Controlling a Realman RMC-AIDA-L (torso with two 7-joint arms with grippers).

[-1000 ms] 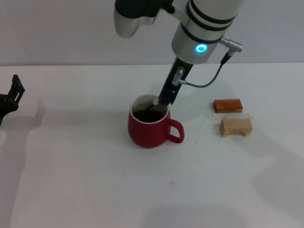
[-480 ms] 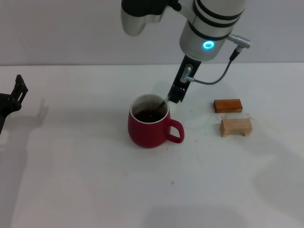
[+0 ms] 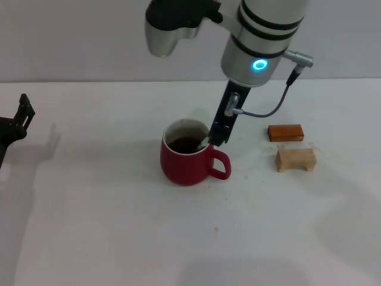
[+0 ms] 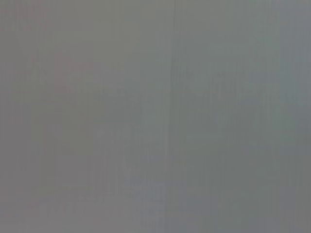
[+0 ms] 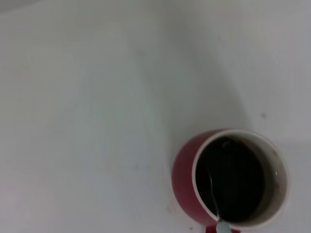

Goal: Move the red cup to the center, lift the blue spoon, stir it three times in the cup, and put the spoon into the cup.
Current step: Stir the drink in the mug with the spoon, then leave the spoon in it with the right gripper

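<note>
Red cup upright near the middle of the white table, handle turned toward the robot's right, dark liquid inside. Right gripper low over the cup's right rim, fingers apparently closed on the top of the blue spoon, though the grip itself hard to make out from the head view. Spoon tilted, lower end down in the liquid away from the rim nearest the handle; in the right wrist view a thin neck running from the dark surface to a pale handle end at the rim of the cup. Two small wooden blocks farther right, well apart from the cup. Left gripper parked at the table's far left edge; finger state impossible to tell.
</note>
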